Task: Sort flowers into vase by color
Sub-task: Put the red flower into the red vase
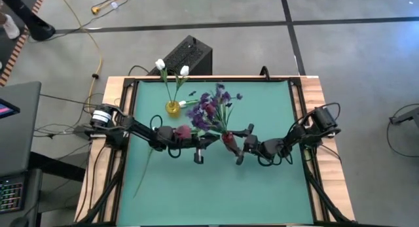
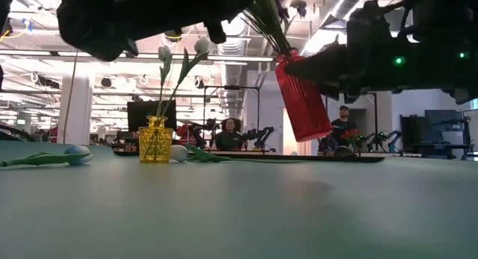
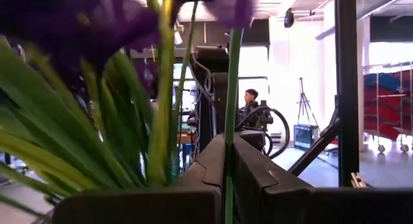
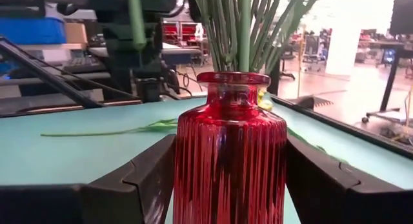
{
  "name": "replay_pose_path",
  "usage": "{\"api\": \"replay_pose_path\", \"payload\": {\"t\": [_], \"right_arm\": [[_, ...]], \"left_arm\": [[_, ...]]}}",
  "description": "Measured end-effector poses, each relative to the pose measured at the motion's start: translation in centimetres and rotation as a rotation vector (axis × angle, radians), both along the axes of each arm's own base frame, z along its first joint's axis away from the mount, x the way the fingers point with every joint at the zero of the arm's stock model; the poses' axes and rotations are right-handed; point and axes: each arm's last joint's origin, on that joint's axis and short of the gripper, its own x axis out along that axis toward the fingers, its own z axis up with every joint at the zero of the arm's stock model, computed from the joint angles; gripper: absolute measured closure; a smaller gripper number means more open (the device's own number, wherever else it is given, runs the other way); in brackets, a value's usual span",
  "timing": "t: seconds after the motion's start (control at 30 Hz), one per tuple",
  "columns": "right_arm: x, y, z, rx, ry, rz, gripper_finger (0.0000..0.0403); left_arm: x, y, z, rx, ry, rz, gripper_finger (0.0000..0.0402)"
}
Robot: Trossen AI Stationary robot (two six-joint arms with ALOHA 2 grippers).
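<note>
A ribbed red glass vase (image 4: 230,153) holds a bunch of green stems with purple and dark red blooms (image 1: 213,109). My right gripper (image 1: 236,145) comes from the table's right and is closed on the vase. My left gripper (image 1: 209,139) comes from the left, right beside the vase, and is shut on a thin green flower stem (image 3: 230,88). A yellow vase (image 2: 154,139) with two white tulips (image 1: 171,69) stands on its base on the mat at the far left. Another flower (image 2: 45,160) lies flat on the mat. My left gripper pinches the thin green stem (image 3: 228,185) between its two shut fingers, which lie across it. The stem rises from the fingers toward a blurred purple bloom, next to the bunch's leaves. My right gripper clasps the red vase's ribbed body (image 4: 193,179) between its two fingers, one on each side, coming in level from the table's right. The vase (image 2: 302,102) is lifted clear of the mat and tilted, with its stems sticking out of its neck.
A white bloom (image 2: 179,152) lies on the mat beside the yellow vase. The green mat (image 1: 216,188) is bare toward the near edge. A black box (image 1: 186,57) sits beyond the table's far edge. People and equipment show in the room behind.
</note>
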Motion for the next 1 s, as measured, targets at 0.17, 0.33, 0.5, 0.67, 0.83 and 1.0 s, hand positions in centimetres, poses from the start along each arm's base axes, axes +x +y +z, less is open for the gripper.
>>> {"api": "replay_pose_path", "payload": {"t": [0.17,0.33,0.5,0.67,0.83,1.0], "right_arm": [[0.4,0.4,0.4,-0.032,-0.008,0.022,0.0127],[0.5,0.5,0.5,-0.04,-0.01,0.028,0.0127],[0.5,0.7,0.5,-0.044,-0.009,0.034,0.0127],[0.5,0.8,0.5,-0.045,-0.01,0.036,0.0127],[0.9,0.9,0.9,-0.047,-0.026,0.053,0.0127],[1.3,1.1,1.2,-0.062,-0.038,0.057,0.0127]], "left_arm": [[0.7,-0.1,0.5,0.015,0.013,0.001,0.0401],[0.8,0.0,0.5,0.03,0.021,0.032,0.0401],[0.7,0.0,0.5,0.052,0.017,0.042,0.0401],[0.8,0.0,0.5,0.071,0.024,0.058,0.0401],[0.9,0.0,0.2,0.093,0.058,0.082,0.0401],[0.9,0.0,0.1,0.109,0.068,0.087,0.0401]]}}
